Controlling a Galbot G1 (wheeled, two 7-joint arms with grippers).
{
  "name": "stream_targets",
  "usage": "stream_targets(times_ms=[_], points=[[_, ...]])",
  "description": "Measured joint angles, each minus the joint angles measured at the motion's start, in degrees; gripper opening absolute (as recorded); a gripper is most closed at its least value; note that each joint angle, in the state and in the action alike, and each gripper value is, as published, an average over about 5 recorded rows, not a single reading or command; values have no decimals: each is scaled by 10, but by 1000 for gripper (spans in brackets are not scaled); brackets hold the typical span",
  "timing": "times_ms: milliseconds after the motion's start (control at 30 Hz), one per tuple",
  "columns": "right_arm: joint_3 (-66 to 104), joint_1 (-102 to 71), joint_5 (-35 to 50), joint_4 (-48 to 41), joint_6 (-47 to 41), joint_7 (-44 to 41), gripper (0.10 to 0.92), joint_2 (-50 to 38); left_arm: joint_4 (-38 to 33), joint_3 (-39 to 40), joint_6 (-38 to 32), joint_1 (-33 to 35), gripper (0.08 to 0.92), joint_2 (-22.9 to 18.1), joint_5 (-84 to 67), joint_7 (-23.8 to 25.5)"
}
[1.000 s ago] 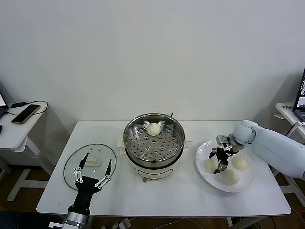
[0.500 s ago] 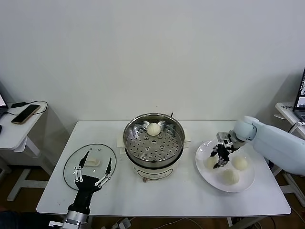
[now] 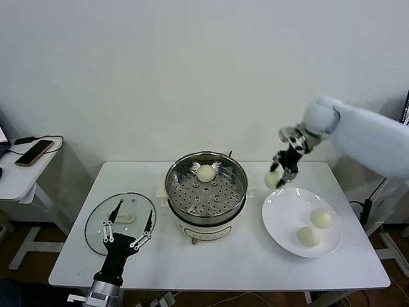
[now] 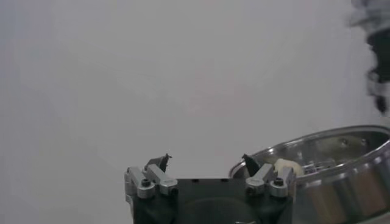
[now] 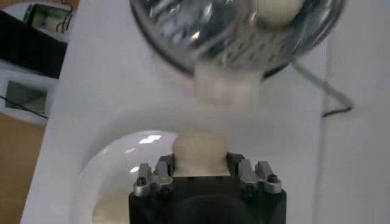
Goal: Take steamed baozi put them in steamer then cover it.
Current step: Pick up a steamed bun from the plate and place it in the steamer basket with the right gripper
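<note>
Head view: your right tool is clamped on a bun, lifted clear for carrying toward the steamer; left tool spread apart, idle.

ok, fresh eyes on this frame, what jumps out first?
The right claw hangs in the air between the steamer and the white plate, shut on a baozi. One bun sits at the back of the steamer's perforated tray; two more wait on the plate. The left claw is open over the glass cover lying flat at the table's left.
</note>
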Motion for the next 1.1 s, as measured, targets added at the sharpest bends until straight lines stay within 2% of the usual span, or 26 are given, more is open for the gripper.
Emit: stream_targets(times_ms=[500, 1100], points=[[-86, 41, 122, -32, -54, 55, 610, 175, 0, -2, 1, 0, 823, 0, 0, -2], [-119, -23, 151, -129, -66, 114, 616, 320, 9, -3, -3, -7, 823, 6, -4, -6]])
